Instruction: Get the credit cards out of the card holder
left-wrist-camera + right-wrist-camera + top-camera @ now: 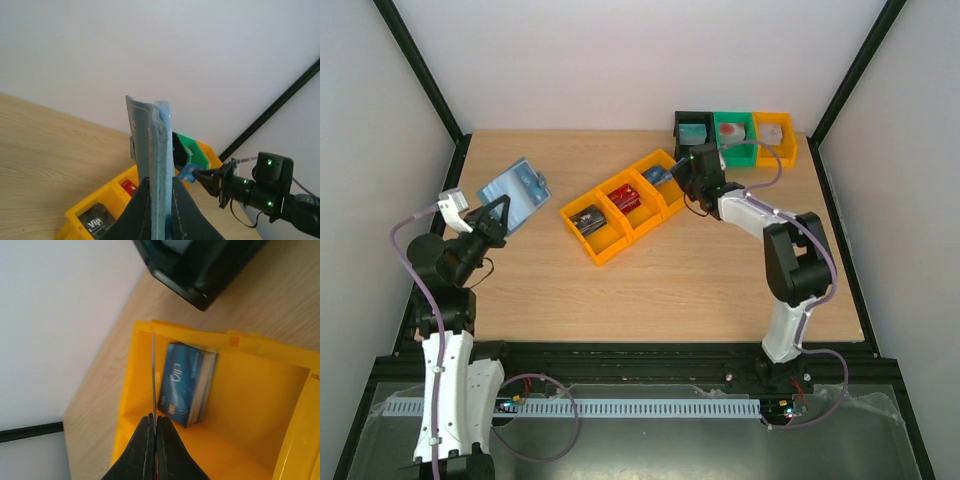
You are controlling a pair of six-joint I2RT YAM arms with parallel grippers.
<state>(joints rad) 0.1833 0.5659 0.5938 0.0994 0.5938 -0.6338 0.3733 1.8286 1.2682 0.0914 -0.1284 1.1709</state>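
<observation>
My left gripper [495, 215] is shut on the blue-grey card holder [516, 190], lifting it above the table's left side; in the left wrist view the card holder [152, 150] stands edge-on between the fingers [187, 210]. My right gripper [154, 416] is shut on a blue credit card [153, 370], seen edge-on, over the end compartment of the yellow tray [250, 405]. A stack of blue cards [185, 385] lies in that compartment. In the top view the right gripper [682, 178] hovers at the tray [603, 250]. The middle compartment holds a red card [625, 199], the near one a black card [585, 222].
Black [692, 128], green [733, 134] and yellow [773, 134] bins stand in a row at the back right, each holding something. The black bin's corner [200, 270] lies just beyond the tray. Dark frame posts rise at both back corners of the table.
</observation>
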